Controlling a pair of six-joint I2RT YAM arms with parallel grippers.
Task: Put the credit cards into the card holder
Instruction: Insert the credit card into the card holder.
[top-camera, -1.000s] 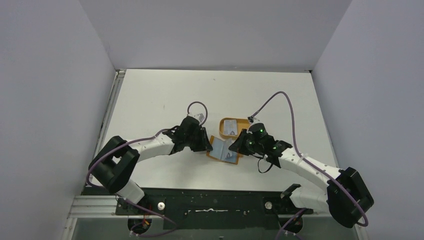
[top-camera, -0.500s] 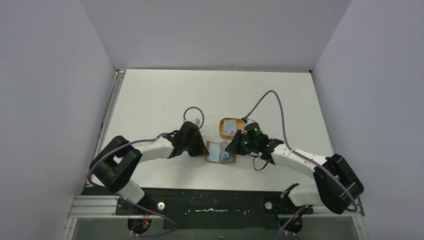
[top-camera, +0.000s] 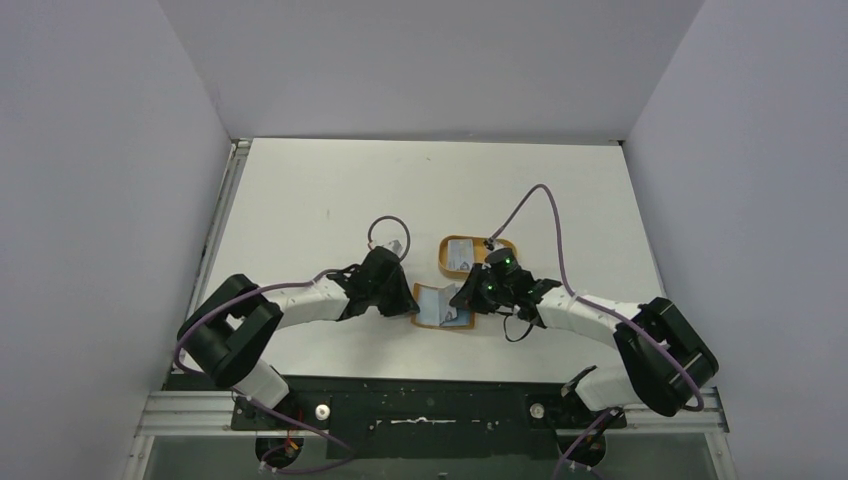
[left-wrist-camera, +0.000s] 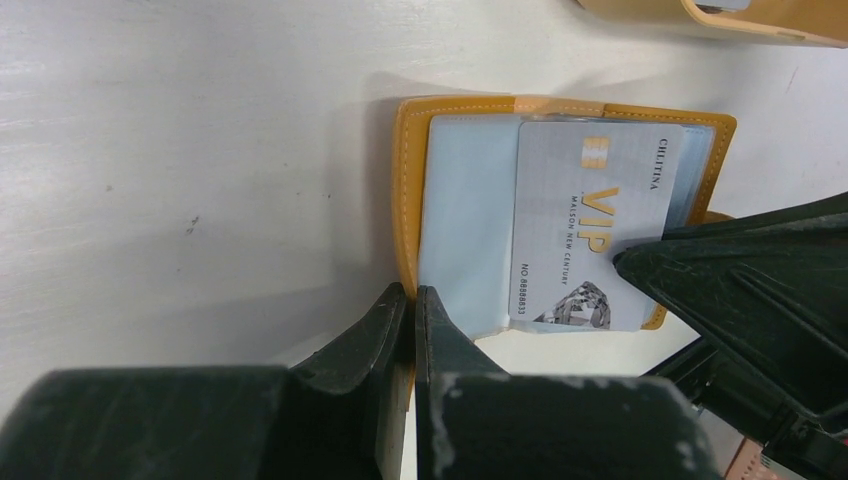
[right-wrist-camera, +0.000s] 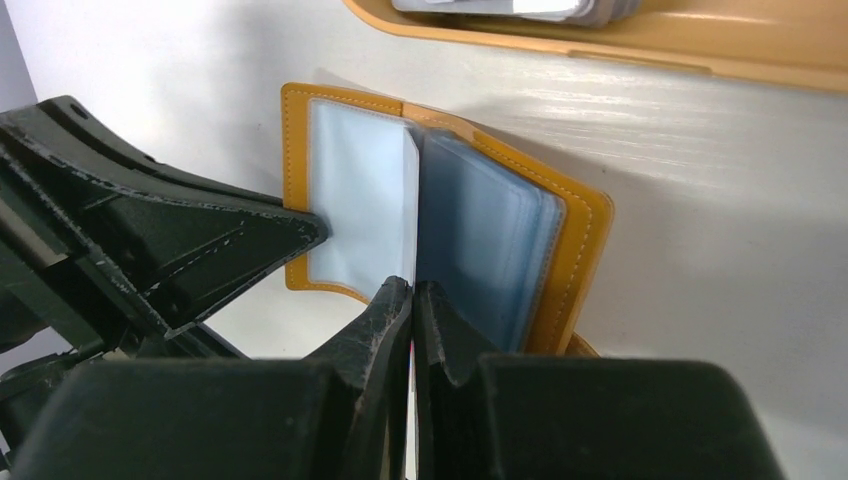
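Note:
The tan-orange card holder lies open between both arms, its pale blue sleeves showing. My left gripper is shut on the near edge of the holder's left cover. A silvery VIP credit card stands over the sleeves, and my right gripper is shut on its edge. In the right wrist view that card is edge-on between the pages of the holder. From above, the left gripper and right gripper flank the holder. More credit cards lie in the tray.
An orange oval tray sits just beyond the holder, its rim also in the right wrist view. The two grippers' fingers are only a card's width apart. Purple cables loop over both wrists. Grey walls enclose the white table.
My left gripper has closed on the holder's cover edge. The right arm has come down with the card, and the holder has moved slightly with them.

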